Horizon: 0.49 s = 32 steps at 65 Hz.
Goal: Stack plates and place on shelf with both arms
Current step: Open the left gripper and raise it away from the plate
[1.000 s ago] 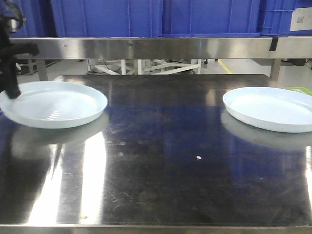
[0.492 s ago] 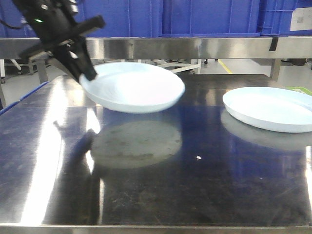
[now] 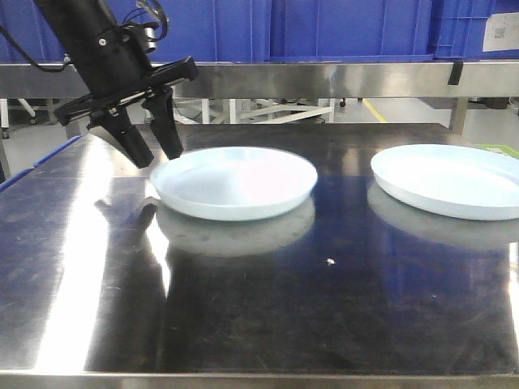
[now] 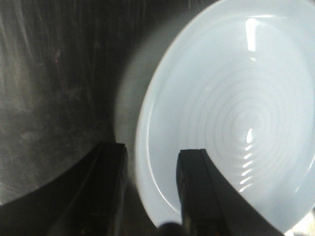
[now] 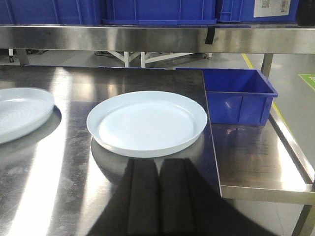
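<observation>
Two pale bluish-white plates lie flat on the steel table. The left plate (image 3: 235, 182) sits near the table's middle, and the right plate (image 3: 446, 178) near the right edge. My left gripper (image 3: 158, 154) stands open at the left plate's left rim. In the left wrist view the left gripper (image 4: 150, 152) straddles that rim, one finger over the left plate (image 4: 231, 108) and one outside it, with a wide gap. My right gripper (image 5: 158, 162) is shut and empty, just short of the right plate (image 5: 147, 123). It is out of the front view.
A steel shelf (image 3: 259, 79) carrying blue crates (image 3: 268, 28) runs across the back above the table. Right of the table a lower steel surface (image 5: 256, 157) holds a blue bin (image 5: 236, 93). The left plate (image 5: 19, 113) shows at the right wrist view's left edge.
The left arm carried the left plate from the table's far left toward the middle, set it down flat, and its jaws have opened off the rim. The right plate has not moved.
</observation>
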### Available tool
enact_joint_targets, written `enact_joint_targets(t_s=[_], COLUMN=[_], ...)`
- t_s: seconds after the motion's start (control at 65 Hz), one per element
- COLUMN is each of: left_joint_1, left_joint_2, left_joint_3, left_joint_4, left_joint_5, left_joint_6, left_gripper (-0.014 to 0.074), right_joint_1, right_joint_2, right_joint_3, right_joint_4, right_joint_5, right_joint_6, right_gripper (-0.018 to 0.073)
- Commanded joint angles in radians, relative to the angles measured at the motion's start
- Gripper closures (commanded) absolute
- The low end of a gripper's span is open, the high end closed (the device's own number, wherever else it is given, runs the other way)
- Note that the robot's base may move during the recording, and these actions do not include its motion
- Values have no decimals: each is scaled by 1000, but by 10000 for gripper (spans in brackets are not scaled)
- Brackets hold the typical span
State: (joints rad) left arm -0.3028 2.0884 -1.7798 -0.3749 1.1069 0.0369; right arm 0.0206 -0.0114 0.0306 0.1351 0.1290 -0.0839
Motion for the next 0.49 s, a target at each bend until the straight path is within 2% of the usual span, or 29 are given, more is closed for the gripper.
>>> enact_joint_targets(t_s=[0.0, 0.077, 0.262, 0.385, 0.477], left_joint_1=[-25, -40, -91, -121, -136], left_joint_2=[-89, -118, -186, -245, -303], left_joint_3=[-29, -27, -15, 39, 126], left_joint_4=[-12, 14, 144, 198, 232], left_joint_5=[8, 8, -23, -113, -225], left_joint_6=[-2, 0, 4, 4, 4], left_gripper=[269, 309, 435, 512, 514], right_joint_1=[-2, -2, -2, -2, -2], right_joint_2=[-18, -18, -18, -18, -18], right_joint_3=[-1, -1, -1, -1, -1], right_joint_4=[-8, -8, -8, -8, -8], right_joint_5=[-86, -86, -86, -86, -86], right_joint_6=[-1, -1, -1, -1, -1], right_gripper=[510, 510, 510, 510, 510])
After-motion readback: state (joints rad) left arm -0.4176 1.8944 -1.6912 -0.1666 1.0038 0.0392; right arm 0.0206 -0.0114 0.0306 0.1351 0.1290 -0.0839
